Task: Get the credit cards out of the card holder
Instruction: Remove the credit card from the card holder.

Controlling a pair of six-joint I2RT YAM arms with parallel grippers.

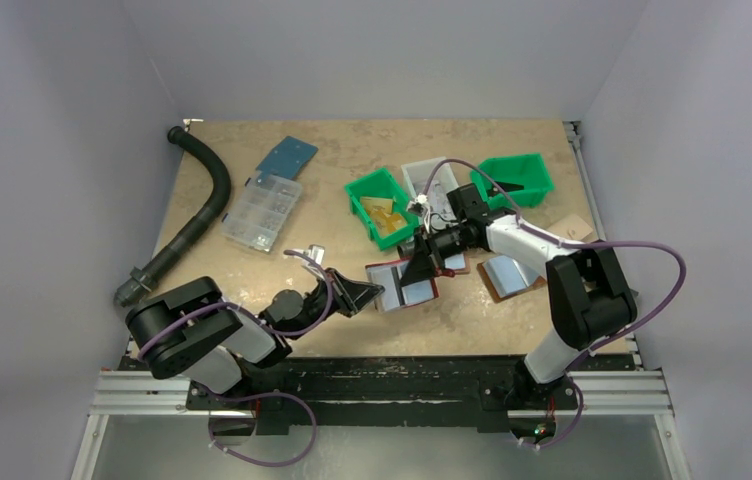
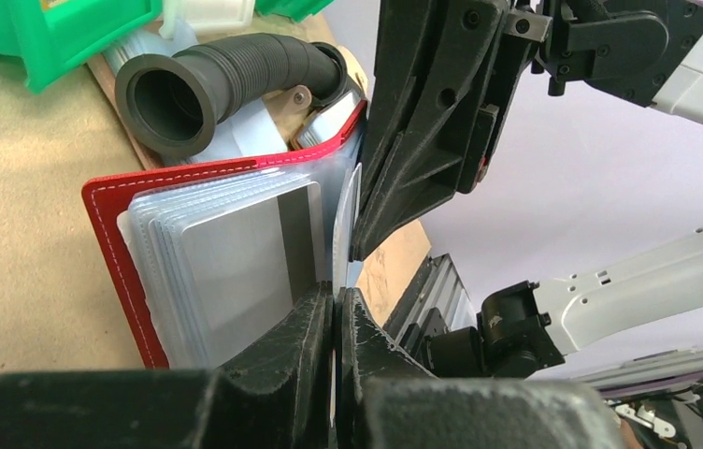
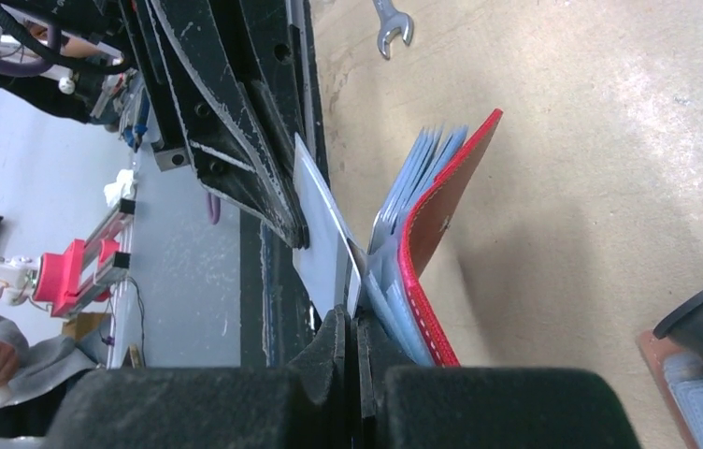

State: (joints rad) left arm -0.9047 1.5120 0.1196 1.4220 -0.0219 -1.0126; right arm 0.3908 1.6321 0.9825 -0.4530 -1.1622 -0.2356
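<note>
The red card holder (image 1: 389, 285) is held open above the table's front. It shows its stitched cover (image 2: 109, 234) and fanned clear pockets, one holding a pale grey card (image 2: 236, 262). One pale blue-grey credit card (image 3: 324, 238) stands clear of the pockets, edge-on (image 2: 351, 210) in the left wrist view. My right gripper (image 3: 355, 323) is shut on its near corner, beside the holder's cover (image 3: 446, 201). My left gripper (image 2: 337, 301) is shut on a thin pale edge, and its tips (image 3: 299, 238) sit on the same card from the other side. The two grippers are a little apart at the holder (image 1: 410, 280).
Two green bins (image 1: 382, 205) (image 1: 517, 178) and a white one (image 1: 430, 180) stand behind the holder. A brown folder (image 1: 507, 275) lies to its right. A black hose (image 1: 197, 215), a clear parts box (image 1: 262, 212) and a blue plate (image 1: 287, 156) sit at the left. A wrench (image 3: 392, 26) lies nearby.
</note>
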